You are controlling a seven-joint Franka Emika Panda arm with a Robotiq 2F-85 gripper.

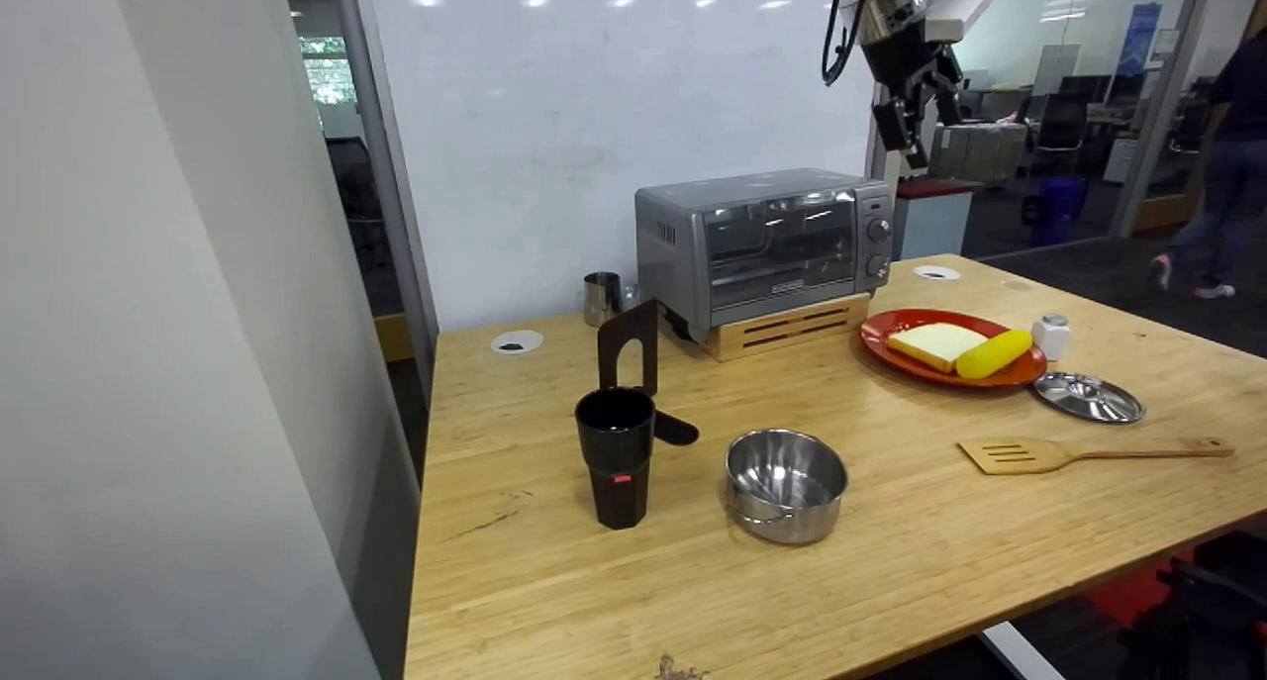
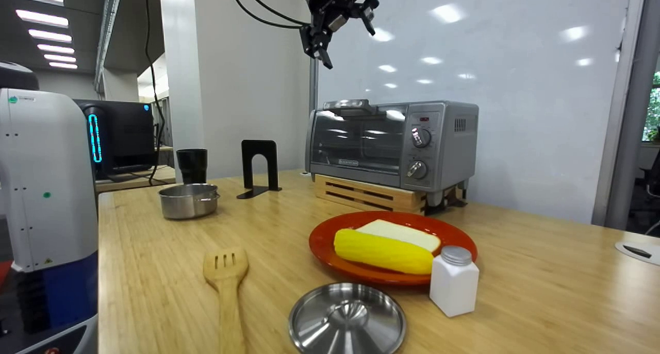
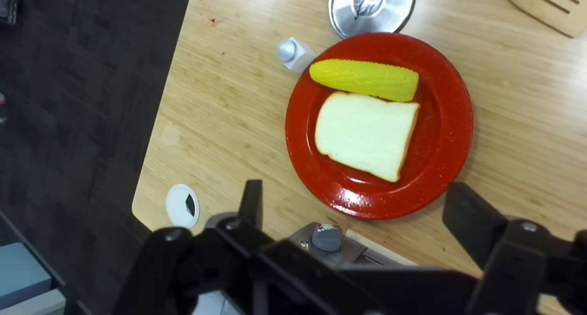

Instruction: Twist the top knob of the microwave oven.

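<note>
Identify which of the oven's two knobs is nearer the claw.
The top knob: it sits directly above the bottom knob on the oven, and the claw hangs higher than both.

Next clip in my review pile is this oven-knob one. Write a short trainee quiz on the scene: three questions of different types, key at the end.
1. Multiple choice: What lies beside the bread slice on the red plate?
a) a metal pot
b) yellow corn
c) a black cup

2. True or false: The gripper is open and is not touching the upper knob of the oven.

3. Fill in the blank: The spatula lying near the metal lid looks to be made of ____.

Key: 1. b; 2. true; 3. wood
</note>
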